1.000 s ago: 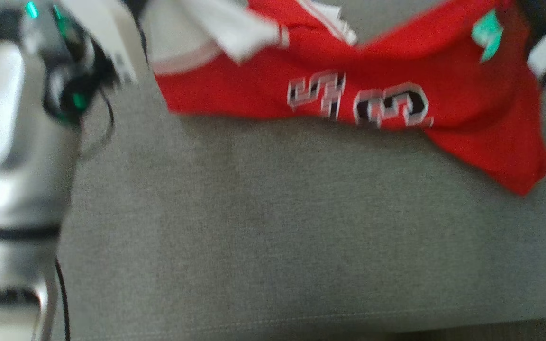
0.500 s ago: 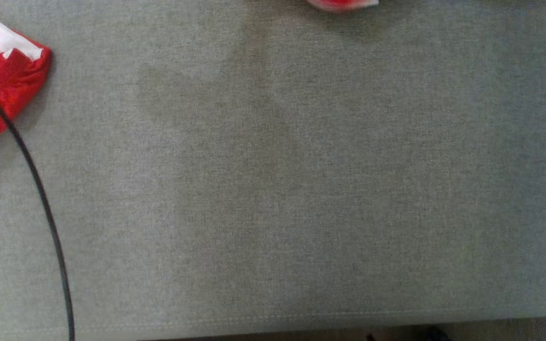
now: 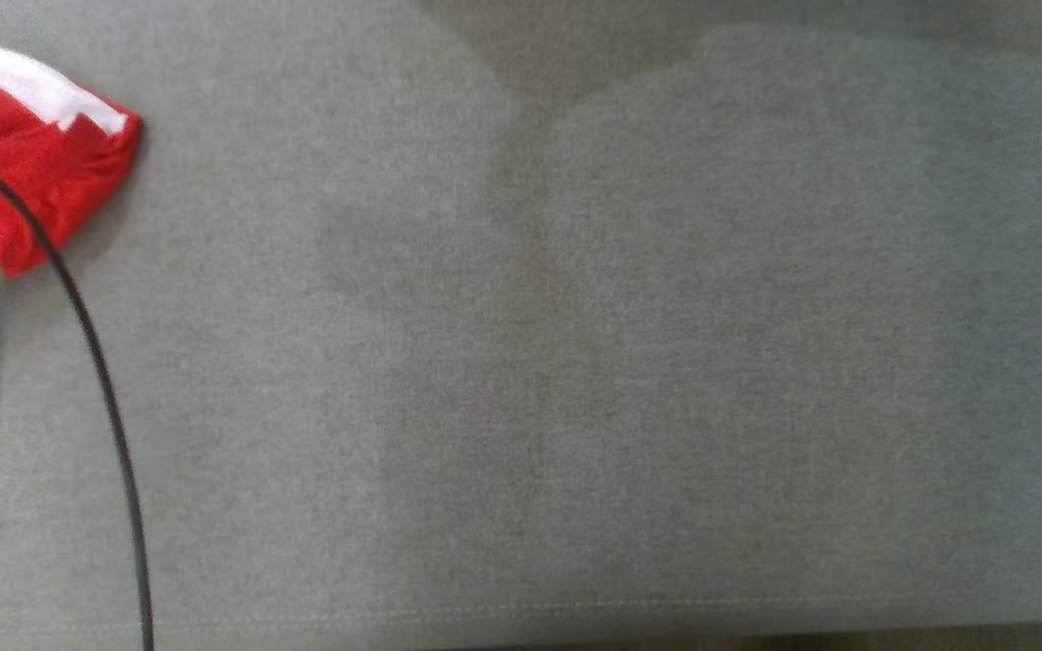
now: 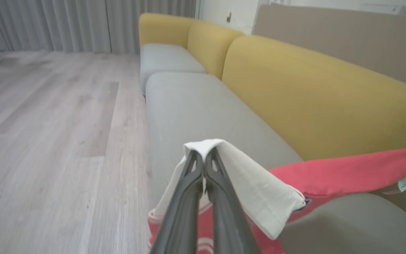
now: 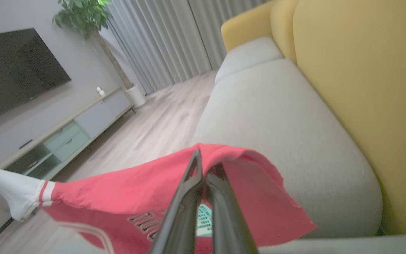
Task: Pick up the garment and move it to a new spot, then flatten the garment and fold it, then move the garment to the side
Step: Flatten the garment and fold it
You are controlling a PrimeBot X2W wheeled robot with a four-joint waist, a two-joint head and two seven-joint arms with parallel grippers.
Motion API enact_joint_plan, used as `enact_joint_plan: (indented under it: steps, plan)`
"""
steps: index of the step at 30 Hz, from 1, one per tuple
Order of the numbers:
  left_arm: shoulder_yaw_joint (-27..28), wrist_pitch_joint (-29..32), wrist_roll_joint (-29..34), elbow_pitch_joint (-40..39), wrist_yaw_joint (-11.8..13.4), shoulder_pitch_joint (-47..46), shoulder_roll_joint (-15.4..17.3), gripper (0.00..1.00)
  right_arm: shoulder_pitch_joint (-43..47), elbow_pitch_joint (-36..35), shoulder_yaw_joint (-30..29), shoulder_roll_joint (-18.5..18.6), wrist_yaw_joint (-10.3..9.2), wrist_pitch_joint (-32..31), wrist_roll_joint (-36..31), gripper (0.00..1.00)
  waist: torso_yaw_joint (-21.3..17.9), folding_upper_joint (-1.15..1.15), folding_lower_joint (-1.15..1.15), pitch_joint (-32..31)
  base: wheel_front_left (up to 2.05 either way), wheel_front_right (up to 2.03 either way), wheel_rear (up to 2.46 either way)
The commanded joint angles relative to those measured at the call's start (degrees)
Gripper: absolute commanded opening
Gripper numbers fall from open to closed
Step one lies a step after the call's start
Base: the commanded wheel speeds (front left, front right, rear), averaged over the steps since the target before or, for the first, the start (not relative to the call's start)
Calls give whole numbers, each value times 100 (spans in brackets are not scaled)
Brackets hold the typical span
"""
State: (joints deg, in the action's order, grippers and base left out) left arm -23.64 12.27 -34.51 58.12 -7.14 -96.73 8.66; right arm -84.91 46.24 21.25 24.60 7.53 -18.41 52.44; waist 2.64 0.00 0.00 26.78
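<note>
- Sofa (image 4: 189, 102): grey seat cushions and yellow back cushions, with a pale wooden floor (image 4: 48, 141) beside it.
- Garment (image 5: 125, 190): a red jersey with a white sleeve and lettering. It is lifted above the grey seat and stretched between the two tools. In the head view a red-and-white corner shows at the upper left, over the seat.
- Left tool (image 4: 203, 153): fingers pressed together, pinching a white fold of the garment at their tips.
- Right tool (image 5: 206, 160): fingers closed tight on a red edge of the garment.
- Black cable (image 3: 105, 389): curves down the left of the head view.
</note>
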Motion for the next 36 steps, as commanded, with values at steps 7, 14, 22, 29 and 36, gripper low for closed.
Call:
enact_joint_plan:
  steps: [7, 14, 22, 29, 36]
  plan:
    - [-1262, 1069, -1160, -1291, -34, 1650, 1008, 0, 1821, -403, 710, 401, -4, -605, 891, 0, -112, 0, 0, -1202, 0, 0, 0]
    - [-1941, 2790, -2370, -2733, -34, 3267, 2220, 0, 3334, -805, 1198, 848, -4, -1517, 1714, 0, -210, 0, 0, -2179, 0, 0, 0]
    - [-2240, 4784, -3536, -4479, 192, 4566, 3325, 0, 4336, -1009, 1495, 1375, -4, -2680, 2144, 0, -220, 0, 0, -2718, 0, 0, 0]
    - [-2253, 5564, -4324, -6291, 966, 5453, 4127, 0, 5068, -1552, 1631, 1923, -4, -3841, 2323, 0, -199, 0, 0, -2747, 0, 0, 0]
    - [-2204, 5773, -4705, -7215, 1431, 5880, 4553, 0, 5677, -2386, 1459, 2530, -4, -4785, 2312, 0, -228, 0, 0, -2503, 0, 0, 0]
